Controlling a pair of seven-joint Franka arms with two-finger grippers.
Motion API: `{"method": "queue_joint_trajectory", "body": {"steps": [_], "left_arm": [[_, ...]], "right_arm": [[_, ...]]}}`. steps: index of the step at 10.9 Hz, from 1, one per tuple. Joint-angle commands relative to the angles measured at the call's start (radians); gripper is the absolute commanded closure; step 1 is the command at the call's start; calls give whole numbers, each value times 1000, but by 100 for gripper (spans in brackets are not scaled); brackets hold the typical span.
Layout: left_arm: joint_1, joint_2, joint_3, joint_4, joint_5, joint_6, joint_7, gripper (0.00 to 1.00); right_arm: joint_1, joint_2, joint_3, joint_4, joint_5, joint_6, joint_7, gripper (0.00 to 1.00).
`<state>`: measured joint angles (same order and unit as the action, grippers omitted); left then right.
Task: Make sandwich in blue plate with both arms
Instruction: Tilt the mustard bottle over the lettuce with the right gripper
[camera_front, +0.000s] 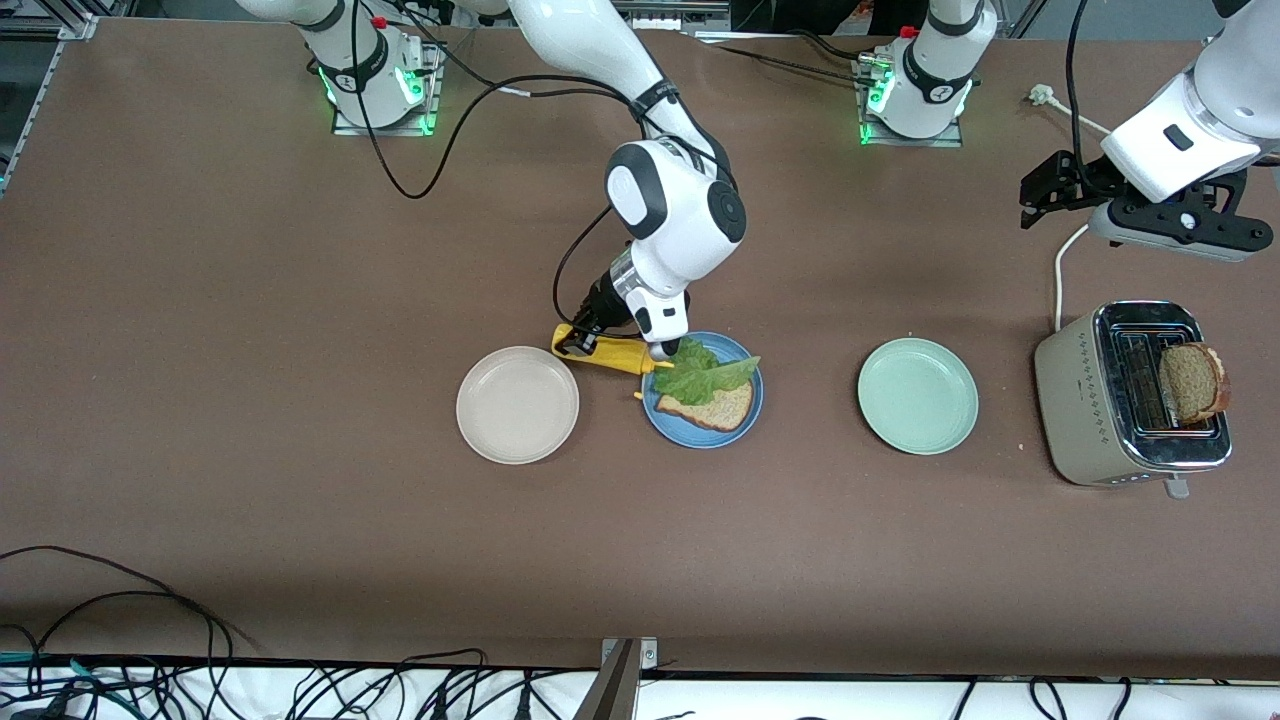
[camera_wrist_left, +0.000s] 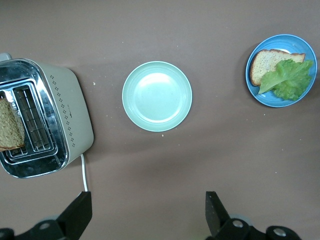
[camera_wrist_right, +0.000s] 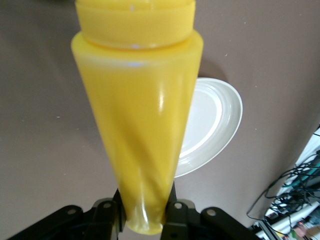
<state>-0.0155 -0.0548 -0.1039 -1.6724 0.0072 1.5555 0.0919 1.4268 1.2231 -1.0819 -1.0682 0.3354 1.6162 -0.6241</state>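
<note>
The blue plate (camera_front: 700, 441) (camera_wrist_left: 256, 95) holds one brown bread slice (camera_front: 722, 408) (camera_wrist_left: 265, 65) with a ruffled lettuce leaf (camera_front: 705, 372) (camera_wrist_left: 291, 80) lying partly on it. My right gripper (camera_front: 578, 340) (camera_wrist_right: 145, 215) is shut on the base of a yellow squeeze bottle (camera_front: 612, 357) (camera_wrist_right: 140, 120). The bottle is tipped on its side, its nozzle at the blue plate's rim. A second bread slice (camera_front: 1192, 382) (camera_wrist_left: 10, 127) stands in the toaster (camera_front: 1075, 400) (camera_wrist_left: 67, 115). My left gripper (camera_front: 1032, 203) (camera_wrist_left: 148, 212) hangs open and empty above the table beside the toaster.
A cream-white plate (camera_front: 517, 404) (camera_wrist_right: 212, 125) lies beside the bottle toward the right arm's end. A pale mint-green plate (camera_front: 917, 395) (camera_wrist_left: 157, 96) sits between the blue plate and the toaster. The toaster's white cord (camera_front: 1060, 270) runs across the table to a loose plug.
</note>
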Motion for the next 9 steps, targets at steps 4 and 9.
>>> {"method": "queue_joint_trajectory", "body": {"steps": [4, 9], "left_arm": [[-4, -7, 1, -4, 22, 5, -4, 0], [-4, -7, 1, -4, 22, 6, -4, 0]], "right_arm": [[9, 70, -38, 37, -69, -5, 15, 100], [35, 110, -36, 37, -93, 5, 52, 100]]}}
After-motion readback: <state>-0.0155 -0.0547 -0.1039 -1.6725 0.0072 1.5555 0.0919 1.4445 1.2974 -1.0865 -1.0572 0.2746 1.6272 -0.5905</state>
